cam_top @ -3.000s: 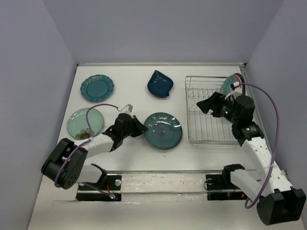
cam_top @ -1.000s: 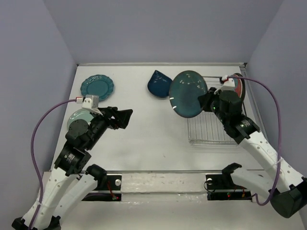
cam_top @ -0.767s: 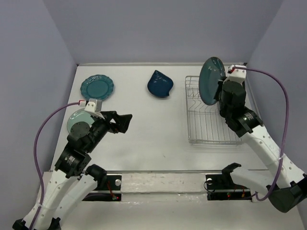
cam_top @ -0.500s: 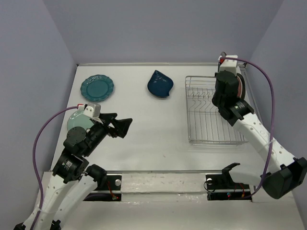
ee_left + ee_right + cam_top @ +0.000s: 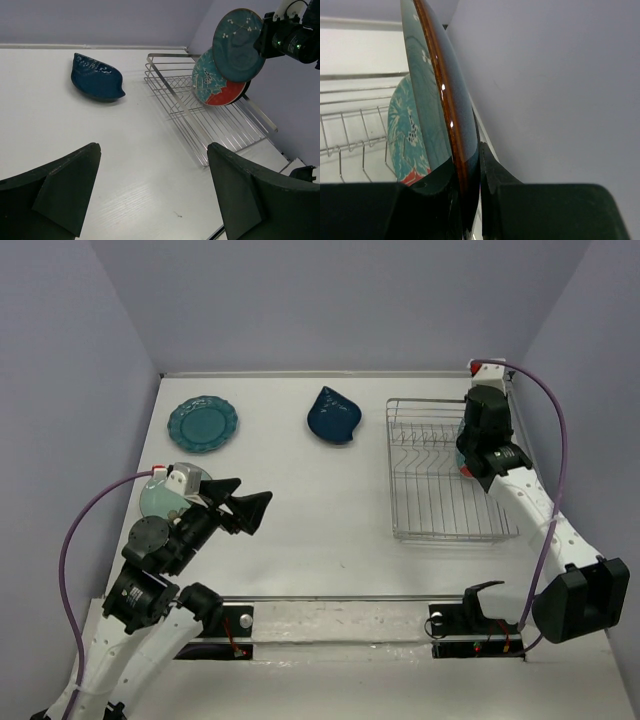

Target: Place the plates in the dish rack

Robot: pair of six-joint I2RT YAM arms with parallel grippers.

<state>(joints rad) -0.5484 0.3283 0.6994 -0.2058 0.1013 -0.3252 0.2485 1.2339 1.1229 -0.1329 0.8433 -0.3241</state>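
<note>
While the right gripper [image 5: 468, 170] pinches the glossy dark teal round plate [image 5: 239, 37] by its rim, we find that plate held on edge over the far right corner of the rectangular silver wire dish rack [image 5: 430, 490]. It sits higher than the red-and-light-blue patterned plate [image 5: 215, 85], which already leans among the rack's tines. So the empty tines lie to the left of the gripper, and we judge that the coming move is a short drop.

A round plate has no long axis, so its plane is what counts. Its glazed face turns toward the rack's left side, roughly parallel to the patterned plate just beside it. We cannot tell whether the two touch. Keeping that plane in line with the tines looks like the thing to watch, and so does a knock against the neighbour.

The left gripper [image 5: 152, 150] hangs well off the rack's left side, fingers spread and holding nothing. The dark blue leaf-shaped plate [image 5: 334, 415] lies flat to the left of the rack, and we judge the left arm the nearer one to it.
</note>
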